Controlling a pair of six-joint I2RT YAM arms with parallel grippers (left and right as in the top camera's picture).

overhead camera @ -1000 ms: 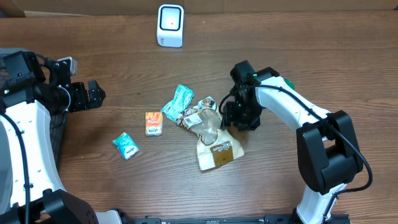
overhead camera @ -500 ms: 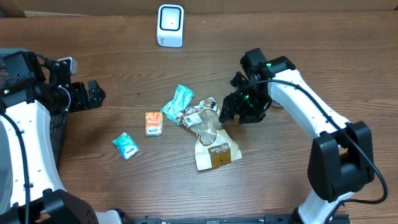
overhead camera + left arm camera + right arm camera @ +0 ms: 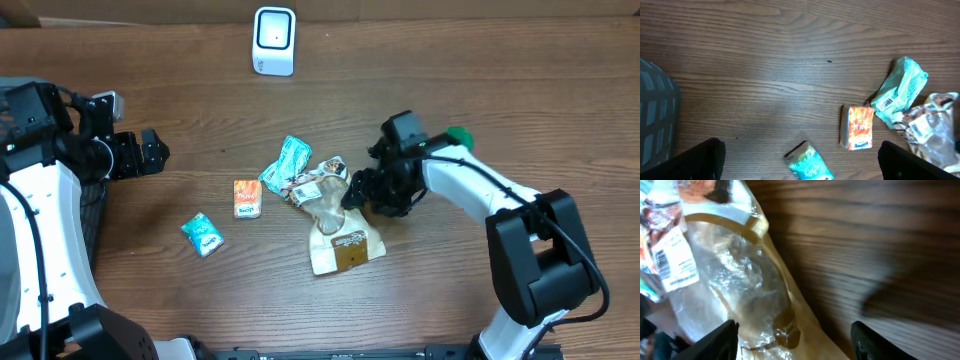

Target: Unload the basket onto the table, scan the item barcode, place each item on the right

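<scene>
Overhead, clear bag (image 3: 345,245): lying well apart from scanner (image 3: 274,40), awaiting pickup and scanning.
Right gripper (image 3: 357,192): hovering spread below scanner, grasping nothing.
Left gripper (image 3: 152,152): gaping, idling.

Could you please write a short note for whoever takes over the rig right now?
Left hand: open, empty, off to the left.
Right hand: open, low over the clear bag.
Scanner: at the far edge, nothing by it.
Done: no item held yet.
Left: grip an item, show its barcode to the scanner.
</scene>
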